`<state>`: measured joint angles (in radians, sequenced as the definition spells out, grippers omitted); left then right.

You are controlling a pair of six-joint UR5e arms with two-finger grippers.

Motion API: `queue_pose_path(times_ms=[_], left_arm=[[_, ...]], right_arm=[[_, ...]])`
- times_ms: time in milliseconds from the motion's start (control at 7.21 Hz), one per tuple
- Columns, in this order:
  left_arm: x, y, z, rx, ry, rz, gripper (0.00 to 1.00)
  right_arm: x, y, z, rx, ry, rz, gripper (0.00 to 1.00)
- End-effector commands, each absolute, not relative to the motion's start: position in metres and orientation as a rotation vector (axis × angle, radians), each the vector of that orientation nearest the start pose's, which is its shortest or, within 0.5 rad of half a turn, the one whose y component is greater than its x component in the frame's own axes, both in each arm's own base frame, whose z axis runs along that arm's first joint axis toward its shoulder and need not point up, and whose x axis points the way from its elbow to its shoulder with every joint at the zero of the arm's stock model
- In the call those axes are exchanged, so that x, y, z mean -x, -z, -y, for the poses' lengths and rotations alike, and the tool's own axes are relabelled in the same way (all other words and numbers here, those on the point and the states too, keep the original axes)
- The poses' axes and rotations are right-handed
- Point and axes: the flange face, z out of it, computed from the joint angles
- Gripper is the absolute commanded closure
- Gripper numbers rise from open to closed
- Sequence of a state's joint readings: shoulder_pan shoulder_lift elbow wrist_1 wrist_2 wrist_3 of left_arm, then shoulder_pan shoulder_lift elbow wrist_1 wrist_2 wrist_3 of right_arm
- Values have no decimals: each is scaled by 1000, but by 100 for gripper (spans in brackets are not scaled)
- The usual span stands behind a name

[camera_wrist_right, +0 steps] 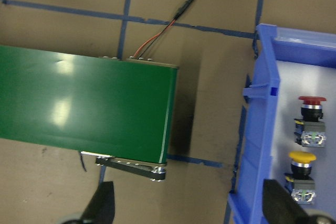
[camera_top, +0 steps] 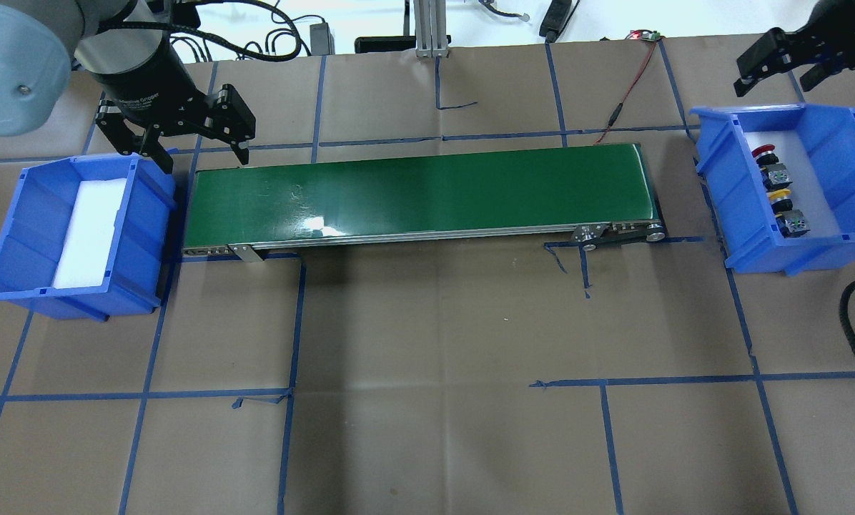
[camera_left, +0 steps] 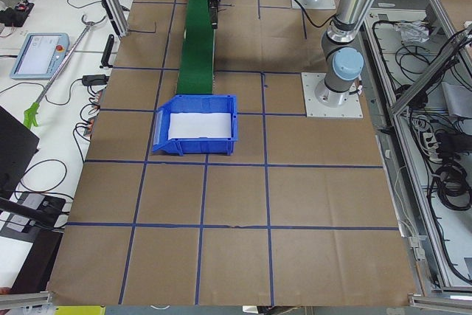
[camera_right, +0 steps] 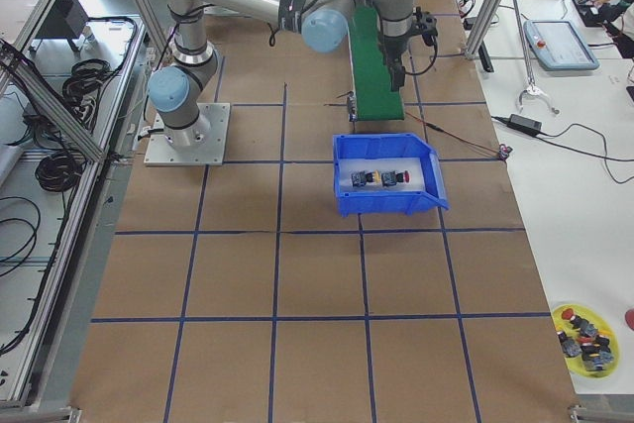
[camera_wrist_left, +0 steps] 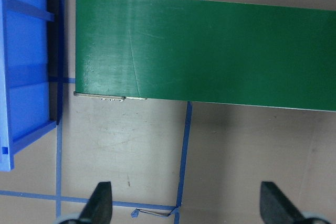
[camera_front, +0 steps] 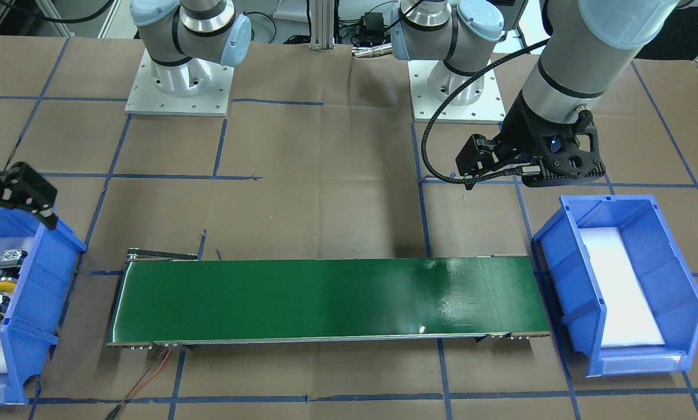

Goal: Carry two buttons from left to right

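**Fingers spread on both arms; both buttons in the right-hand bin**

1. Left fingers (camera_wrist_left: 98,205): spread wide with nothing between them. They hang above the bare worktop (camera_top: 427,322) just behind the belt's left end. I read this as a parked, ready pose.
2. Right fingers (camera_wrist_right: 101,205): also spread wide and empty. They hover off the far corner of the loaded bin, and my wrist view there looks down on the belt end and into the bin.
3. Room: aluminium framing and cable runs sit behind the arm bases. A side bench carries a teach pendant (camera_left: 37,53).
4. Worktop: brown paper, gridded with blue tape.
5. Green belt (camera_top: 420,193): lies lengthwise between the two bins with nothing on it. I take it as the link between them.
6. Left bin (camera_top: 147,236): blue, and I can see only a white liner inside.
7. Right bin (camera_top: 720,189): blue, also white-lined.
8. Red-capped button (camera_wrist_right: 311,121) and yellow-capped button (camera_wrist_right: 302,174): both lie on their sides in a row in the right bin, close together.

If "right" means the robot's own right, I judge the carry finished, but I cannot settle that from here.
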<state>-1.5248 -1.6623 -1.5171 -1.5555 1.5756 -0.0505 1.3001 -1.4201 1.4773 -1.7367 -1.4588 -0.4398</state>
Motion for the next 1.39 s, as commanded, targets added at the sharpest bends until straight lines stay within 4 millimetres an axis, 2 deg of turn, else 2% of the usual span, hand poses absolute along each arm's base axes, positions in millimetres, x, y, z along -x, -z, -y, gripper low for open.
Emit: queue_pose_path(times_ms=[0,278,416,555,694,833,1249], left_arm=[[108,-470,533,151,-34,-3133,0],[108,-469,534,151,-36,-3132,0],[108,-470,533,151,-34,-3133,0],[108,-470,533,144,-34,-3132,0],[108,-470,533,147,-34,-3133,0],[108,-470,533,142,-34,-3132,0],[108,-470,532,135,-31,-3132,0]], right_arm=[[-65,-509,549,94,185,-3113,0],[-146,-516,516,-107,163,-3128,0],[-170,-509,510,-89,139,-3130,0],[-168,-503,504,-84,113,-3132,0],[-168,-495,488,-84,91,-3132,0],[-163,-478,480,-94,67,-3136,0],[-164,-476,481,-91,64,-3133,0]])
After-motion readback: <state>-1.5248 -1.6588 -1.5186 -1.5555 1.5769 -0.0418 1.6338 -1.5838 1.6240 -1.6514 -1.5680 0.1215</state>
